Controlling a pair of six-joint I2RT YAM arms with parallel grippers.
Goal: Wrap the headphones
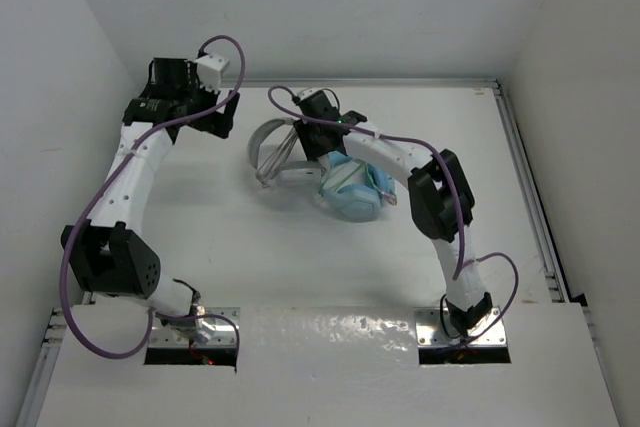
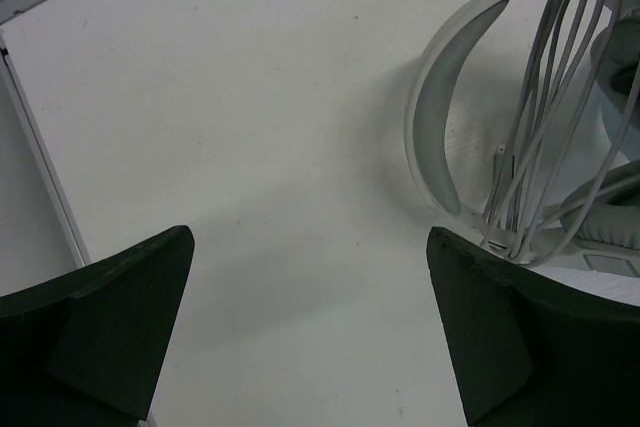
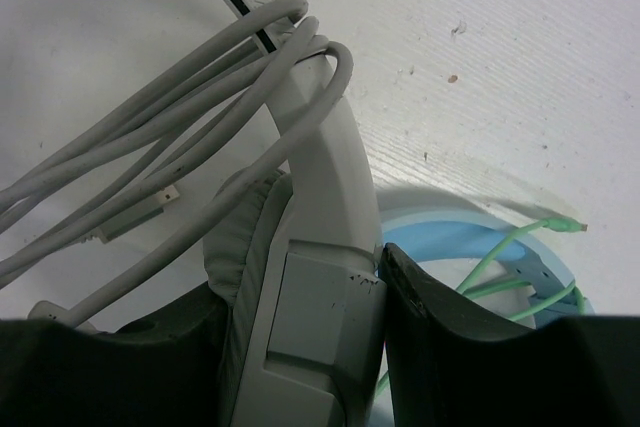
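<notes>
Big white desk (image 1: 250,267) is carrying everything here, and the headphones (image 1: 272,152) are sitting out past the middle of it, right beside a blue pair (image 1: 355,192). The right hand (image 3: 300,317) is clamping the ear cup (image 3: 245,237) itself, across its hard shell and its pad. I'm thinking that's the smart spot: the shell is looking stiff, though the pad is squishy and the headband (image 2: 440,97) is probably flexing if you squeeze it. The whole thing is looking light, so it's likely tipping or sliding easily if nudged. The left hand (image 2: 310,247) is hanging wide open over bare desk just beside the headband, holding nothing. The cable (image 3: 150,147) is running in several loose loops from headband to cup. It's looking limp and slick, so I'm guessing those loops are wanting to slip off.
</notes>
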